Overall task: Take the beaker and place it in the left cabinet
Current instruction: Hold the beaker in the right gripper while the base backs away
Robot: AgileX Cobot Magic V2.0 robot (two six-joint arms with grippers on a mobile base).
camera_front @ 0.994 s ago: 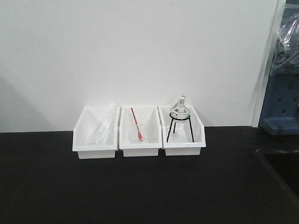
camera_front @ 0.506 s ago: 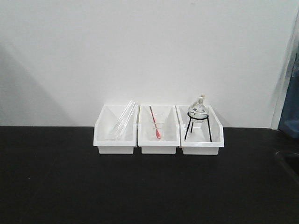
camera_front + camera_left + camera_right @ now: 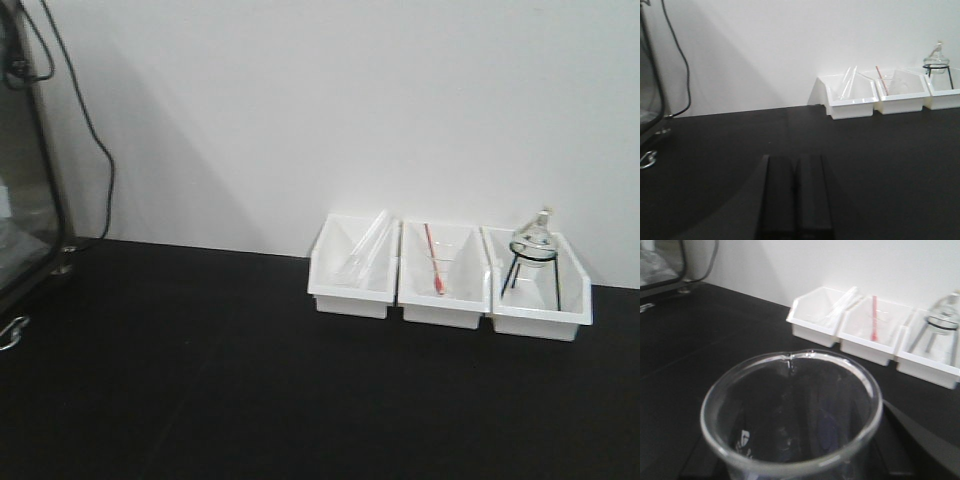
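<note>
Right wrist view: my right pincer (image 3: pixel 796 460) pinches the beaker (image 3: pixel 790 358) over the black table (image 3: pixel 690 340), three white bins (image 3: pixel 867 342) behind. My left pincer (image 3: pixel 796 197) is pressed together.

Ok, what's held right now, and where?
Apparently the beaker, close under the right wrist camera; the grip point is hidden. The left gripper is shut, empty.

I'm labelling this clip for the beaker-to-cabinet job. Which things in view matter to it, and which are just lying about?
Belongs to the job:
- beaker, close under the right wrist camera
- cabinet edge at far left, probably the left cabinet

Just lying about:
- three white bins holding glass tubes, a red rod and a flask on tripod
- cable hanging down the wall
</note>
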